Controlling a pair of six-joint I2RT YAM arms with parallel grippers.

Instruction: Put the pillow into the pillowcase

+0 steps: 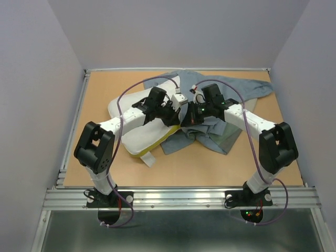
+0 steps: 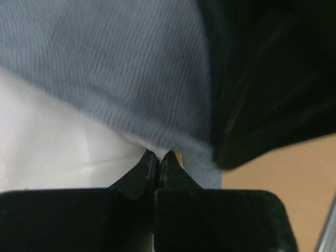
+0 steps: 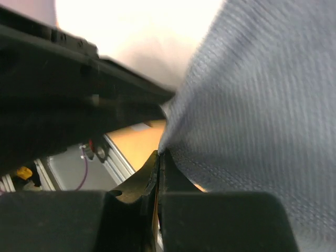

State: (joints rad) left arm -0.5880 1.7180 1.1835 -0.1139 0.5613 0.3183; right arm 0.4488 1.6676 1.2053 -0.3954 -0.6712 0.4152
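The white pillow (image 1: 137,135) lies left of centre on the table, its yellow band (image 1: 157,143) toward the near side. The grey-blue pillowcase (image 1: 247,86) is bunched from the middle to the back right. Both grippers meet over the middle, where cloth and pillow overlap. My left gripper (image 1: 177,113) (image 2: 158,155) is shut, pinching the lower edge of the pillowcase (image 2: 121,63), with the pillow (image 2: 52,136) just beside the tips. My right gripper (image 1: 189,118) (image 3: 159,154) is shut on a hem of the pillowcase (image 3: 262,105), which hangs across that view.
The wooden table (image 1: 252,163) has a metal rail (image 1: 178,197) along its near edge and white walls on three sides. The right arm's black body (image 2: 273,79) fills the right of the left wrist view. The left arm (image 3: 63,94) crosses the right wrist view.
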